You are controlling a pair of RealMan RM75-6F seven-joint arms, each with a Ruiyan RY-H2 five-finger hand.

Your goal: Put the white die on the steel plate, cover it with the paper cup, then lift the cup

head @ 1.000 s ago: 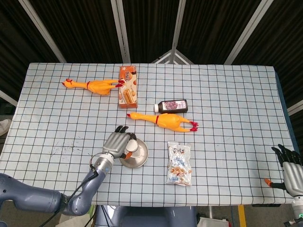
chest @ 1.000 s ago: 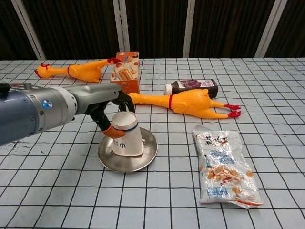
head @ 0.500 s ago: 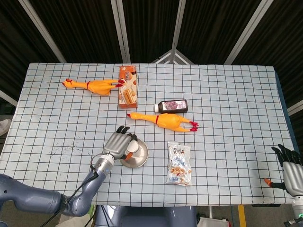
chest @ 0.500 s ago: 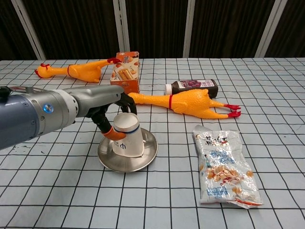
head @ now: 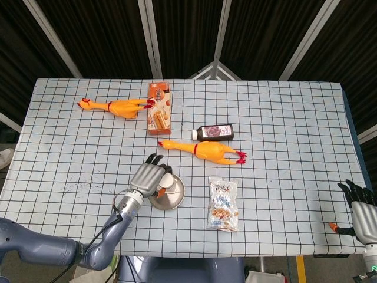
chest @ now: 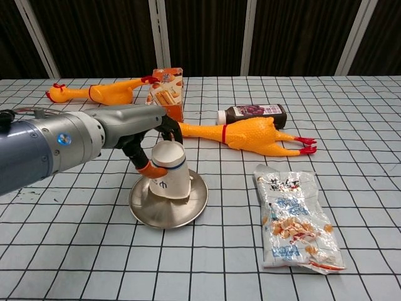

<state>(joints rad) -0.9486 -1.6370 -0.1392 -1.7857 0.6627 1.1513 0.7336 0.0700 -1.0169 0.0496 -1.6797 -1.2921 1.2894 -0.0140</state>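
Head view shows the left hand point(head: 148, 178) wrapped around the upturned paper cup point(head: 171, 184) on the steel plate point(head: 167, 200), near the counter's front edge; the right hand point(head: 360, 207) waits past the front right corner, fingers apart, holding nothing. Chest view shows the cup point(chest: 169, 172) tilted, its rim raised on one side above the shiny, shallow plate point(chest: 168, 202). The die is hidden, presumably under the cup. Thin waxed paper looks light and crushable, so a gentle grip around the mid-wall suits it best; the polished plate looks slippery.
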